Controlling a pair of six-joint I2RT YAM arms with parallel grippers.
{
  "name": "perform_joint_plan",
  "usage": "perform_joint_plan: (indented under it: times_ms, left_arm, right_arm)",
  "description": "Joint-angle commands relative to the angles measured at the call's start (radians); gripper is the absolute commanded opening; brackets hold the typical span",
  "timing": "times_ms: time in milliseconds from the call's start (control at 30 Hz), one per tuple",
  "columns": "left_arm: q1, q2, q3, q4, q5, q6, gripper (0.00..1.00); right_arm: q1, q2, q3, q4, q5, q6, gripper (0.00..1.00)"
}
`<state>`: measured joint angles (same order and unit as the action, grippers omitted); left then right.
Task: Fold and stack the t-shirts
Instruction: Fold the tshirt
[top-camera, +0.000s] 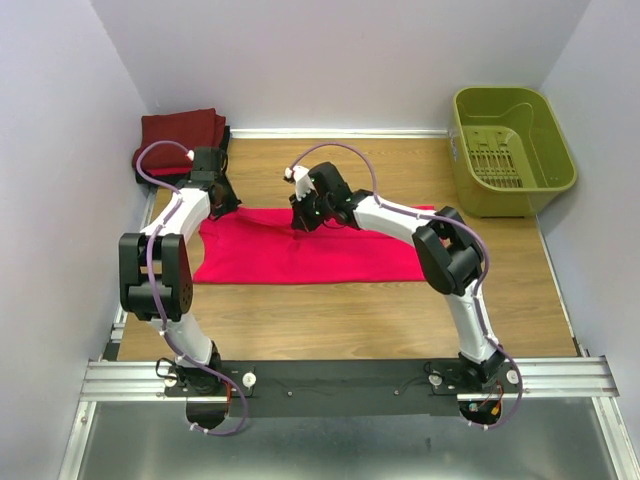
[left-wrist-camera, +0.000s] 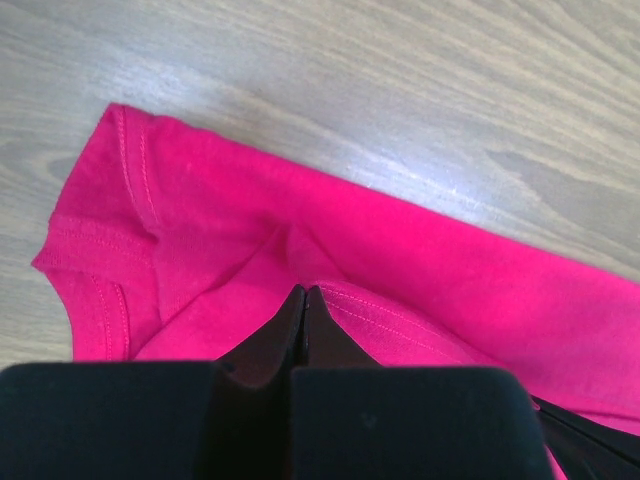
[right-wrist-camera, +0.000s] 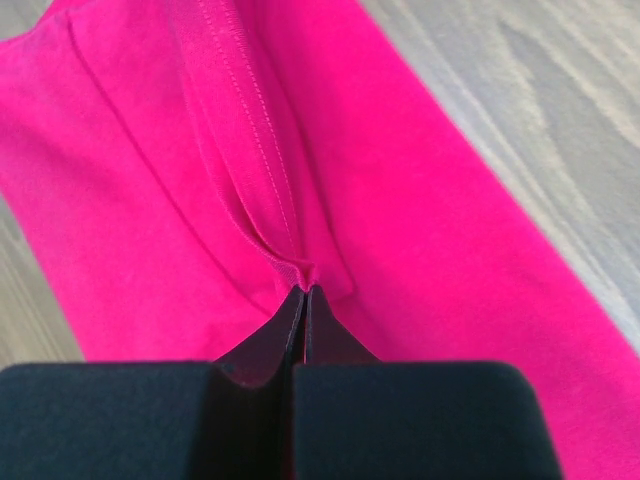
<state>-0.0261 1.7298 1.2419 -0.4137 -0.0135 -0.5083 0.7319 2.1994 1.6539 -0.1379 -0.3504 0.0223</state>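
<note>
Pink-red shirt (top-camera: 300, 255) lay spread flat across the wooden table (top-camera: 350, 310) from above, with the folded dark shirts (top-camera: 180, 135) piled in the far-left corner and the green basket (top-camera: 510, 150) far right. On the left wrist, the left gripper (left-wrist-camera: 305, 295) was clenched on a fold by the sleeve. On the right wrist, the right gripper (right-wrist-camera: 303, 292) pinched a stitched hem.

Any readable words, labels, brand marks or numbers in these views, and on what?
None can be read in any view.
The pink t-shirt shows only plain cloth and stitching.
The folded shirts and the green basket show no print.
</note>
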Motion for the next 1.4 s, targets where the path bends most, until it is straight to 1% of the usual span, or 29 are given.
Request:
perform_joint_plan:
  times_ms: [0,133,400,433,467,600,633,667,700,733,833,900,933,967,1000,1033,1067,1100,1167,1200,1300,1367]
  left_arm:
    - [0.008,-0.049,-0.033,-0.022,0.035,0.031,0.00]
    - [0.009,-0.038,-0.067,-0.016,0.035,0.039,0.00]
    - [0.009,-0.035,-0.094,-0.007,0.021,0.040,0.00]
    - [0.009,-0.036,-0.099,-0.007,0.021,0.039,0.00]
    - [0.009,-0.038,-0.102,-0.007,-0.014,0.039,0.00]
    - [0.009,-0.050,-0.117,-0.007,-0.026,0.040,0.01]
    - [0.009,-0.056,-0.130,-0.005,-0.031,0.040,0.03]
    - [0.009,-0.065,-0.137,-0.007,-0.034,0.040,0.06]
    - [0.009,-0.088,-0.144,-0.008,-0.037,0.040,0.12]
    - [0.009,-0.102,-0.163,-0.008,-0.042,0.040,0.15]
    - [0.009,-0.168,-0.211,-0.011,-0.075,0.047,0.26]
    - [0.009,-0.219,-0.243,-0.019,-0.118,0.047,0.46]
    - [0.009,-0.237,-0.255,-0.019,-0.129,0.047,0.56]
    - [0.009,-0.254,-0.266,-0.019,-0.141,0.042,0.61]
    - [0.009,-0.291,-0.278,-0.019,-0.144,0.037,0.69]
    - [0.008,-0.311,-0.298,-0.019,-0.144,0.027,0.70]
    - [0.005,-0.329,-0.308,-0.017,-0.147,0.019,0.70]
    - [-0.012,-0.361,-0.320,-0.017,-0.154,0.013,0.70]
    - [-0.038,-0.384,-0.328,-0.020,-0.170,-0.008,0.70]
    - [-0.067,-0.397,-0.332,-0.020,-0.175,-0.019,0.70]
    - [-0.107,-0.382,-0.363,-0.007,-0.177,-0.068,0.69]
    - [-0.112,-0.359,-0.378,0.015,-0.154,-0.093,0.66]
  right_arm:
    - [0.014,-0.049,-0.031,-0.045,-0.045,-0.045,0.05]
    - [0.024,-0.046,-0.037,-0.057,-0.073,-0.059,0.08]
    - [0.038,-0.032,-0.045,-0.085,-0.104,-0.079,0.09]
    - [0.038,-0.026,-0.045,-0.088,-0.107,-0.079,0.11]
    - [0.040,-0.026,-0.045,-0.097,-0.110,-0.079,0.12]
    - [0.044,-0.030,-0.039,-0.130,-0.133,-0.084,0.18]
    - [0.046,-0.033,-0.040,-0.141,-0.139,-0.085,0.27]
    - [0.047,-0.041,-0.042,-0.149,-0.147,-0.082,0.30]
    - [0.047,-0.052,-0.043,-0.158,-0.156,-0.081,0.31]
    - [0.047,-0.061,-0.046,-0.176,-0.163,-0.081,0.36]
    - [0.049,-0.110,-0.077,-0.198,-0.183,-0.079,0.38]
    - [0.049,-0.159,-0.117,-0.212,-0.176,-0.071,0.39]
    - [0.049,-0.176,-0.135,-0.213,-0.164,-0.067,0.42]
    - [0.049,-0.193,-0.150,-0.218,-0.142,-0.047,0.42]
    - [0.049,-0.210,-0.182,-0.219,-0.071,-0.032,0.46]
    - [0.047,-0.240,-0.200,-0.223,-0.030,-0.027,0.47]
    - [0.041,-0.256,-0.216,-0.224,0.008,0.017,0.47]
    - [0.035,-0.268,-0.253,-0.226,0.075,0.031,0.47]
    - [0.006,-0.303,-0.291,-0.230,0.131,0.066,0.47]
    - [-0.009,-0.316,-0.308,-0.232,0.187,0.082,0.47]
    - [-0.069,-0.348,-0.394,-0.238,0.267,0.123,0.47]
    - [-0.098,-0.375,-0.425,-0.241,0.304,0.148,0.47]
